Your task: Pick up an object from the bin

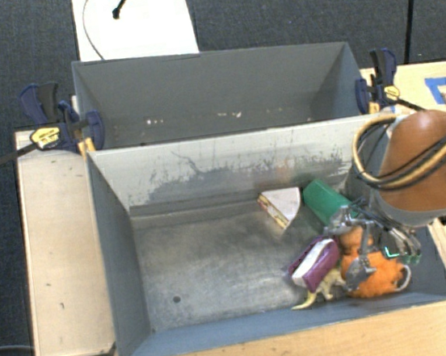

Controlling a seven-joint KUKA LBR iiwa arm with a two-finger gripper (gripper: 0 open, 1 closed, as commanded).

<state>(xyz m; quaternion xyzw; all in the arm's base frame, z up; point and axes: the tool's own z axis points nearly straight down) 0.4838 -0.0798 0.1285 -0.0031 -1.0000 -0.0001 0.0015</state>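
Orange toy [381, 279] in the bin's [201, 257] lower right corner is being crowded by a purple box [315, 260] and a yellow figure [323, 288], risking a snagged grasp by the tool [361, 253], whose opening cannot be told.

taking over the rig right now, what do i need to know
Claw: low in the front right corner of the bin, right over an orange stuffed toy. Whether it grips anything cannot be told.
Things: a purple and white packet lies just left of the claw, a pale yellow toy figure by the front wall, a green cup behind, and a white wedge left of the cup.
Done: claw is at the heap.
Left: secure one thing and lift it out; nothing is raised yet.
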